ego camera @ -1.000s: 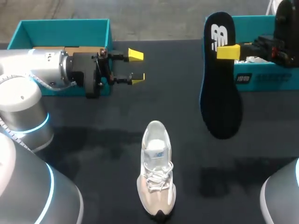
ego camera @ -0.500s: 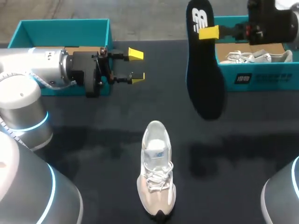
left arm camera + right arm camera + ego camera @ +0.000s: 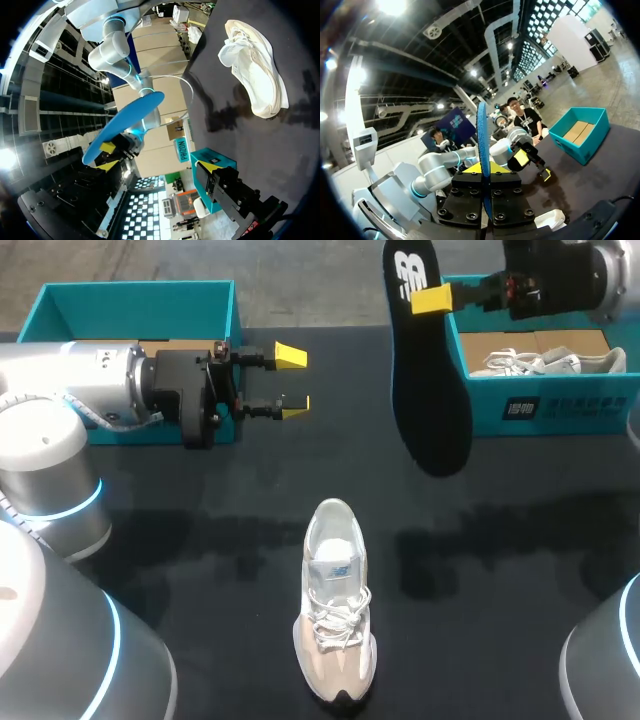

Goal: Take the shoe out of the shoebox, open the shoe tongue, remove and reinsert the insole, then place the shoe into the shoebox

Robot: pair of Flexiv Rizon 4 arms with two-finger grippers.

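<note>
While right pincer seemingly clamps insole and left pincer gapes, shoe sits on dark table

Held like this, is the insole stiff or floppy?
Probably light and fairly stiff: the insole, pinched only near one end by the right tool, hangs nearly straight. Edge-on in the right wrist view it looks thin, so it may flex when pushed into the shoe.

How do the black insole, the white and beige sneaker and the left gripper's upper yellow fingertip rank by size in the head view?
1. Black insole, barely; held nearer the camera, so unsure.
2. White and beige sneaker.
3. Yellow fingertip.
</note>
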